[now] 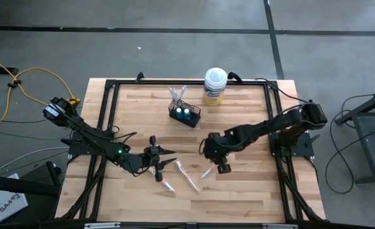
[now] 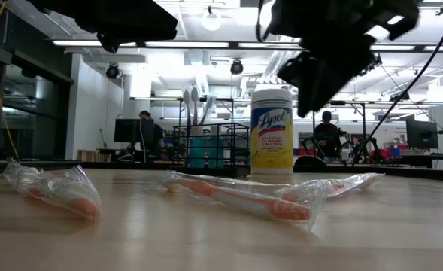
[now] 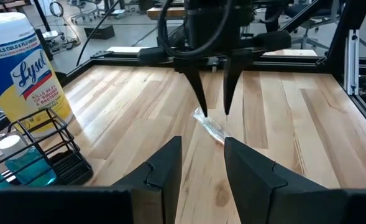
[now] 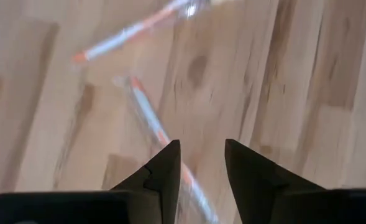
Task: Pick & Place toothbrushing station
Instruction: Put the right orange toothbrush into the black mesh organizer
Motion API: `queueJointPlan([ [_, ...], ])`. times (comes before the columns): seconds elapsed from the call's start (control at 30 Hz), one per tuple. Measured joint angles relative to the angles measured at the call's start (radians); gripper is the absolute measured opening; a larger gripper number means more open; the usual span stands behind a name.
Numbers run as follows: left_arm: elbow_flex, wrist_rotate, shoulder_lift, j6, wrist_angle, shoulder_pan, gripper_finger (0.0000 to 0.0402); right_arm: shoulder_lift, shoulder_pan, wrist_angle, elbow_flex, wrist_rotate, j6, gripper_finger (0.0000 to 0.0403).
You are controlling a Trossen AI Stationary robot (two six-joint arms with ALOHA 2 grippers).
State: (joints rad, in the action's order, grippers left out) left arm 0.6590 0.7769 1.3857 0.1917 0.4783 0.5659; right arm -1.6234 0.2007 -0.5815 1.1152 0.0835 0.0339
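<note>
High view: left end effector and right end effector are seen parted and empty above the desk. Wrapped toothbrushes lie between them; wire-mesh basket beyond.
Right wrist view: a toothbrush is seen ahead of its fingertips.

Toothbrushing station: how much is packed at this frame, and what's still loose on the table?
Done: the black basket already holds upright toothbrushes and two white-capped teal bottles. In hand: nothing is gripped; the right gripper hangs open over a wrapped toothbrush, and the left gripper is open and empty nearby. Left: three wrapped toothbrushes, that one plus and, lie on the table.
</note>
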Motion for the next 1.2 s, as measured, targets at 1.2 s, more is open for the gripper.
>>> queueJointPlan([
  [1.2,0.0,-0.355,0.0,0.209,-0.136,-0.164,0.0116,-0.004,0.206,-0.066,-0.034,-0.217,0.298,0.0116],
])
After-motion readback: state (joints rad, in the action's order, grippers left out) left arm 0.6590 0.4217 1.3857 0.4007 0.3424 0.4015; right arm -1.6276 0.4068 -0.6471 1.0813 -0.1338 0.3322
